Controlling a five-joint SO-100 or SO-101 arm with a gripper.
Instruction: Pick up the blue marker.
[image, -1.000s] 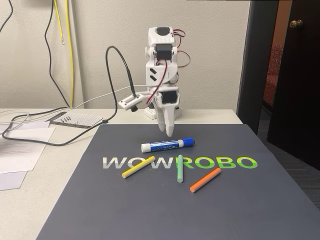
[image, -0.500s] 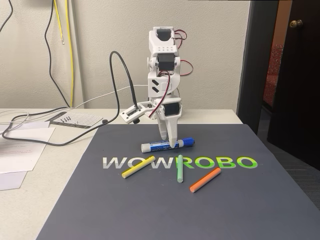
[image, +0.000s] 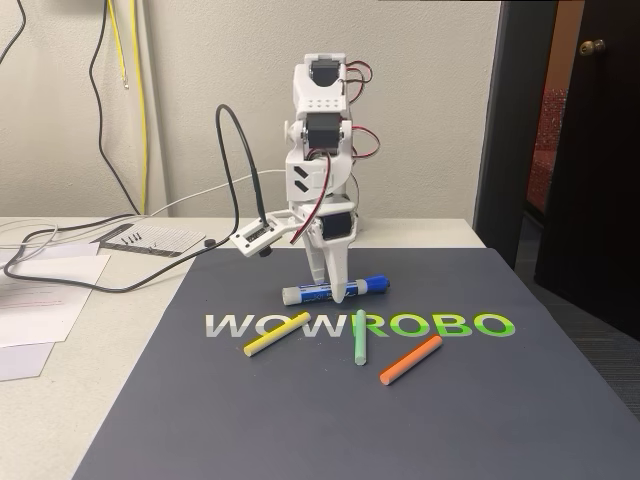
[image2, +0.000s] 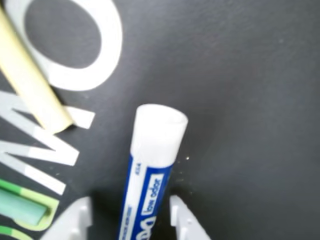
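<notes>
The blue marker (image: 308, 294), white barrel with a blue label and blue cap, lies flat on the dark mat (image: 450, 400) above the WOWROBO lettering. My gripper (image: 338, 293) points straight down onto the marker's middle. In the wrist view the marker (image2: 155, 145) runs up between the two white fingertips (image2: 181, 215), with a small gap on each side. The gripper (image2: 129, 200) is open and straddles the barrel without clamping it.
A yellow stick (image: 276, 334), a green stick (image: 360, 336) and an orange stick (image: 410, 359) lie in front of the marker. The yellow stick (image2: 30, 85) is close on the wrist view's left. Papers and cables (image: 60, 270) sit left of the mat.
The arm has lowered over the last second. The gripper came down from above and behind the marker until its fingertips sit around the barrel.
</notes>
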